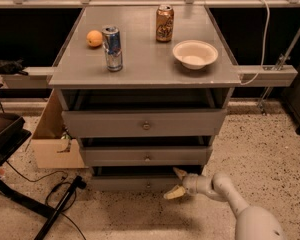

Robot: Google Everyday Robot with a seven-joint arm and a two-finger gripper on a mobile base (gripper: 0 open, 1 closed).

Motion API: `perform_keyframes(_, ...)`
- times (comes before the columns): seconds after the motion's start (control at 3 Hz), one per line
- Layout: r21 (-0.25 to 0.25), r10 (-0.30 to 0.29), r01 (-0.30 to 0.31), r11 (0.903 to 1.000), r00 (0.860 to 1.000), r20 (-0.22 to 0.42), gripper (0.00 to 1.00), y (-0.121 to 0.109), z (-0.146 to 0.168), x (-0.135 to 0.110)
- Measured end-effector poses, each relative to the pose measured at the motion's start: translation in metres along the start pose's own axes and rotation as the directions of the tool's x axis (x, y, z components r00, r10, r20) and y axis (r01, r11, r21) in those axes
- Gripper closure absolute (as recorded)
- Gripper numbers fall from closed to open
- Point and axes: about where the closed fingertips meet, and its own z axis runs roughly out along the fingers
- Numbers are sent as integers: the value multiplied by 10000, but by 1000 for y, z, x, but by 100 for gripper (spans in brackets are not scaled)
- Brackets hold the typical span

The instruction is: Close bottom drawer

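Observation:
The bottom drawer (135,183) is the grey cabinet's lowest one, with a slim front and a small round knob (148,185). It stands a little way out, with a dark gap above its front. My gripper (176,183) is low by the floor at the right end of this drawer's front. It is open, with one cream fingertip (179,172) at the front's top edge and the other lower down. It holds nothing. The white arm (225,189) comes in from the lower right.
The middle drawer (146,156) and top drawer (144,123) also stand out. On the cabinet top are an orange (94,38), a blue can (112,48), a brown can (164,23) and a white bowl (195,54). A cardboard box (52,144), cables and a black stand lie at left.

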Motion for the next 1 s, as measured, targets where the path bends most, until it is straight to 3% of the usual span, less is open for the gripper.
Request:
perform_keyframes(0.33, -1, 0, 0, 10000, 10000, 1, 26, 0, 0, 0)
perform_keyframes(0.67, -337, -3, 12, 9994, 9997, 253, 49, 5, 3, -4)
perform_keyframes(1.0, -1220, -473, 654, 9904, 9882, 1456, 80, 16, 11, -24)
